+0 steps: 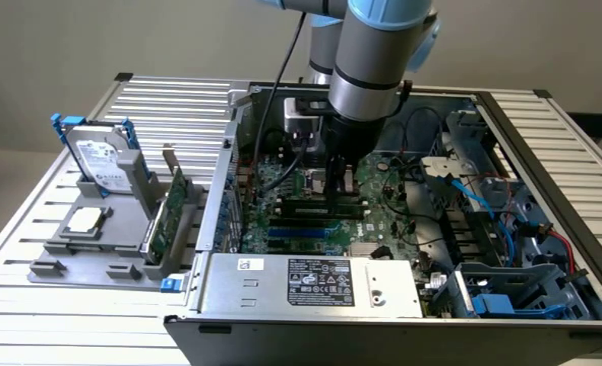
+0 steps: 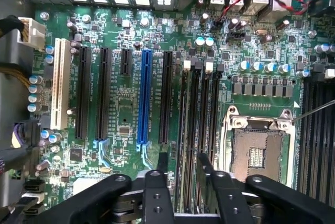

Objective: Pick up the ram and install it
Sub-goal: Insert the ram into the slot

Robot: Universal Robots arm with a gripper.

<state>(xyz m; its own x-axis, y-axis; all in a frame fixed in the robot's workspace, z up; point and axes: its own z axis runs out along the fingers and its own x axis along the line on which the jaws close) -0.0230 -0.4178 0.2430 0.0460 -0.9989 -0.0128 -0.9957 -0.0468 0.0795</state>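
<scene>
Pincer (image 2: 183, 165): hanging low over the motherboard (image 2: 120, 103) inside the open computer case (image 1: 545, 152), its black fingers (image 2: 158, 182) standing spread and gripping nothing. Ram (image 2: 186, 124): sitting on edge in a memory slot (beside the processor socket (image 2: 256, 150)), running between the parted fingers, apart from both.

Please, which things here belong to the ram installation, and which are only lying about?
Belong to the job: the ram, at the memory slots; the tool, open above it.
Only lying about: the hard drive and green expansion card in the grey holder; the power supply.
</scene>
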